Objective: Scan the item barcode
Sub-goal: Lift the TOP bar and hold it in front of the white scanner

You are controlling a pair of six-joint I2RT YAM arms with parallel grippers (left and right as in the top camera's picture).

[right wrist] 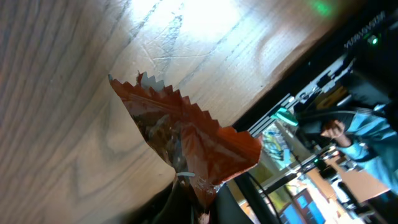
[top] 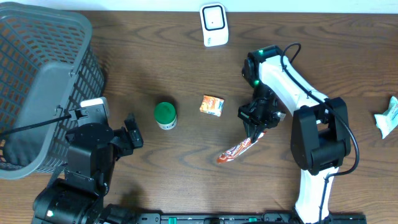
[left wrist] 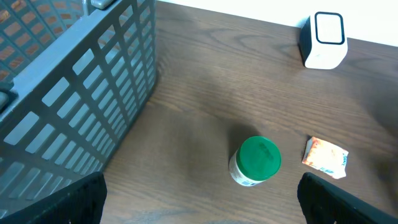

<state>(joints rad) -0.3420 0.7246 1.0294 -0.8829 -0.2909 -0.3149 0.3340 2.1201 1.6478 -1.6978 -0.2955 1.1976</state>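
Pinching one end of the snack wrapper with the right claw shut tight on it.
The right arm bends back toward its base, wrist pointing down over the worktop, well apart from the scanner at the far edge. The left claw hangs wide open, empty, beside the basket.

No legible txt or labels

Table layout, overhead view.
The basket occupies the left edge and the scanner stands at far centre. The jar sits mid-table, with the packet just to its right, the wrapper nearer, and the pouch at the right edge.
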